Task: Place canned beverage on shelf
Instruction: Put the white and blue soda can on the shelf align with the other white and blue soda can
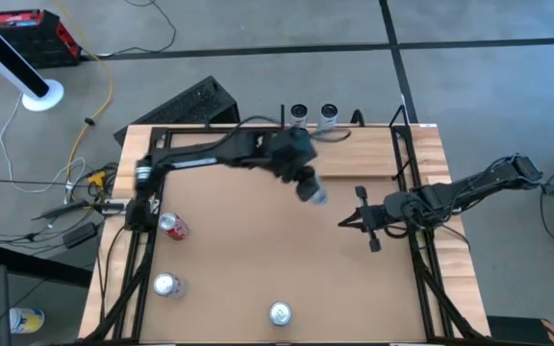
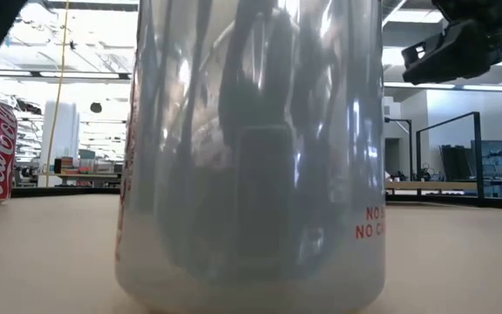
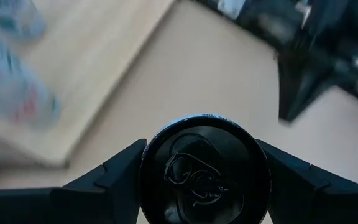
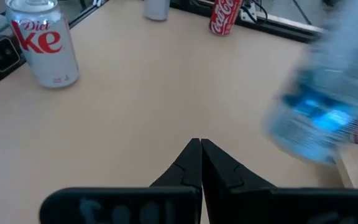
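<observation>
My left gripper (image 1: 308,185) is over the middle of the table, shut on a silver and blue beverage can (image 1: 316,196), whose dark top with its pull tab fills the left wrist view (image 3: 204,171). The can shows blurred in the right wrist view (image 4: 319,109). The shelf (image 1: 373,154), a pale wood-grain plank, lies at the table's far right; it also shows in the left wrist view (image 3: 86,87). My right gripper (image 1: 346,220) is shut and empty, right of the held can, its fingertips together (image 4: 201,149). My left gripper pinches the can's side wall just below its top rim (image 3: 143,168) between its two fingers, one on each side. The fingers come from above, pointing down. The can sits about upright under them and looks lifted clear of the table in the right wrist view.
Two cans (image 1: 299,115) (image 1: 329,116) stand at the far edge by the shelf. A red Coca-Cola can (image 1: 173,226), a silver can (image 1: 166,284) and another silver can (image 1: 279,312) stand near the table's left and near edges. A Diet Coke can (image 4: 45,43) shows ahead of my right gripper.
</observation>
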### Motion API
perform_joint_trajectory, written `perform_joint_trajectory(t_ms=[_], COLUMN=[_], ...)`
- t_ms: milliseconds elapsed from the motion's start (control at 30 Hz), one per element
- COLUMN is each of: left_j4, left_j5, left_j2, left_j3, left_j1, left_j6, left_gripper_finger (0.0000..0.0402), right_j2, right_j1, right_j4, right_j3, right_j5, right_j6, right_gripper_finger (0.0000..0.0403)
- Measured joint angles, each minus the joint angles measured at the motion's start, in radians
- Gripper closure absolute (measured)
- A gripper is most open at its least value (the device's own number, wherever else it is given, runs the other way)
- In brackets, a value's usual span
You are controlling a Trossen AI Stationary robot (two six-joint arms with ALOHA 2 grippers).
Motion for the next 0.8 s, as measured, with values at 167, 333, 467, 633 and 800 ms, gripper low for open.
perform_joint_trajectory(t_ms=[167,333,467,633,800], left_j4=[-0.104,0.063,0.099,0.192,0.201], left_j5=[-0.008,0.074,0.041,0.011,0.006], left_j2=[0.210,0.230,0.257,0.259,0.257], left_j3=[0.319,0.217,0.216,0.217,0.234], left_j1=[0.061,0.133,0.170,0.169,0.168], left_j6=[0.095,0.111,0.185,0.252,0.290], left_gripper_finger=[0.0161,0.0161,0.0161,0.0161,0.0161], right_j2=[0.001,0.002,0.008,0.016,0.016], right_j1=[0.000,-0.002,-0.005,-0.018,-0.032], right_j4=[-0.033,-0.048,-0.047,-0.049,-0.046], right_j3=[0.000,0.001,0.002,0.002,0.002], right_j5=[0.001,0.050,0.091,0.112,0.121], right_j6=[0.000,0.000,0.000,-0.001,0.001], right_gripper_finger=[0.0379,0.0379,0.0379,0.0379,0.0379])
